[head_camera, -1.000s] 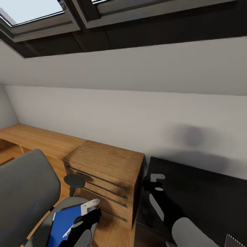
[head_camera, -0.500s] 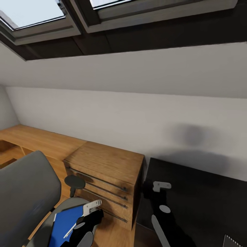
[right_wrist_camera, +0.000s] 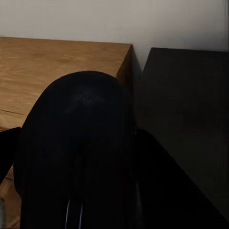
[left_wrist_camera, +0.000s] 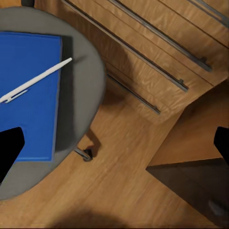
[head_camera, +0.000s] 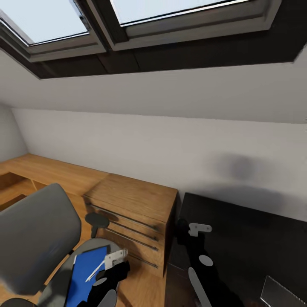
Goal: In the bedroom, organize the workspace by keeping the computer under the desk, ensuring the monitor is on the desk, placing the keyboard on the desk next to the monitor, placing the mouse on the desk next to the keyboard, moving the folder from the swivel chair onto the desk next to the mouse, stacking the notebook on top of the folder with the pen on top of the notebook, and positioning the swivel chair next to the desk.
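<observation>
The flat bright blue folder (left_wrist_camera: 28,95) lies on the grey upholstered swivel chair's (head_camera: 34,238) seat, a thin white pen (left_wrist_camera: 36,81) slanting across it. The left gripper (head_camera: 114,259) hangs at the seat's outer edge, jaws spread wide and empty — the nearer arm. The right gripper (head_camera: 198,229) holds the small black rounded mouse (right_wrist_camera: 76,143) over the glossy black desk's (head_camera: 256,238) corner, beside a light wooden drawer cabinet (head_camera: 132,213) — bare top beyond.

We see open wooden floor (left_wrist_camera: 129,191) between the swivel chair (head_camera: 38,238) and the wooden drawer cabinet (head_camera: 132,221) (its bar handles jut out); the desk (head_camera: 243,238) top lies bare beside it.
</observation>
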Available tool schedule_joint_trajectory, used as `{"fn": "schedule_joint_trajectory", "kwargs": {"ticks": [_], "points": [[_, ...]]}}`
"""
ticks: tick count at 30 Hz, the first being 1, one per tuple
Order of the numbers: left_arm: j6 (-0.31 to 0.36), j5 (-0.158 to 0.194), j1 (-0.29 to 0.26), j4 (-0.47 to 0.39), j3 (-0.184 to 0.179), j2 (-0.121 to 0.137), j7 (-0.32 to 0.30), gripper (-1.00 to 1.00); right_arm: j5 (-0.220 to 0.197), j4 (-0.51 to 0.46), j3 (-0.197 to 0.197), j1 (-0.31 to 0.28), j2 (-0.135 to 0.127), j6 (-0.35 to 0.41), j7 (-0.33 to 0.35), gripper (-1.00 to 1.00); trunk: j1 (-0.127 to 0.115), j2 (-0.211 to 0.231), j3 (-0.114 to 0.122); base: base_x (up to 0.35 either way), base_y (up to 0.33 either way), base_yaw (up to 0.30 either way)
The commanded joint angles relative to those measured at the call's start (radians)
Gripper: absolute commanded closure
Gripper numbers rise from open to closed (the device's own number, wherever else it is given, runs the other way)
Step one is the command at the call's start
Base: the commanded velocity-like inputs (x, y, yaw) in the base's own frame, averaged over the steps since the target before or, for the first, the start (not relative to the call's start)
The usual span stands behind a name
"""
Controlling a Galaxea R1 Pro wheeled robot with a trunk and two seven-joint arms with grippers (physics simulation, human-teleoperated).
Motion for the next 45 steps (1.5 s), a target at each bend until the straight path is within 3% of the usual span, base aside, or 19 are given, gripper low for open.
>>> {"fn": "schedule_joint_trajectory", "kwargs": {"ticks": [1, 21, 25, 30, 43, 45], "points": [[0.003, 0.004, -0.001, -0.003, -0.002, 0.001, 0.007, -1.00, -0.011, -0.001, 0.002, -0.001, 0.000, 0.001, -0.009, 1.00, -0.004, 0.006, 0.002, -0.334, 0.000, 0.000], [-0.067, 0.009, -0.001, -0.006, -0.005, 0.003, 0.003, -1.00, -0.011, 0.027, 0.001, -0.001, 0.004, 0.001, -0.009, 1.00, -0.081, 0.146, 0.069, -0.336, 0.000, -0.091], [-0.068, 0.009, -0.001, -0.005, -0.004, 0.003, 0.003, -1.00, -0.010, 0.030, 0.003, -0.001, -0.001, -0.050, -0.007, 1.00, -0.096, 0.174, 0.081, -0.271, -0.064, -0.001], [-0.069, 0.011, -0.001, -0.004, -0.001, 0.006, 0.003, -1.00, -0.009, 0.072, 0.001, -0.001, -0.005, -0.069, -0.004, 1.00, -0.096, 0.174, 0.085, -0.032, -0.010, -0.158], [-0.069, 0.007, -0.001, -0.001, -0.005, 0.003, 0.004, -1.00, -0.010, 0.078, -0.004, -0.001, -0.058, -0.071, -0.002, 1.00, -0.096, 0.174, 0.100, -0.001, 0.000, -0.231], [-0.069, 0.007, -0.001, -0.003, -0.006, 0.002, 0.003, -1.00, -0.012, 0.071, -0.003, -0.001, -0.083, -0.071, -0.002, 1.00, -0.096, 0.174, 0.101, 0.000, 0.000, -0.141]]}}
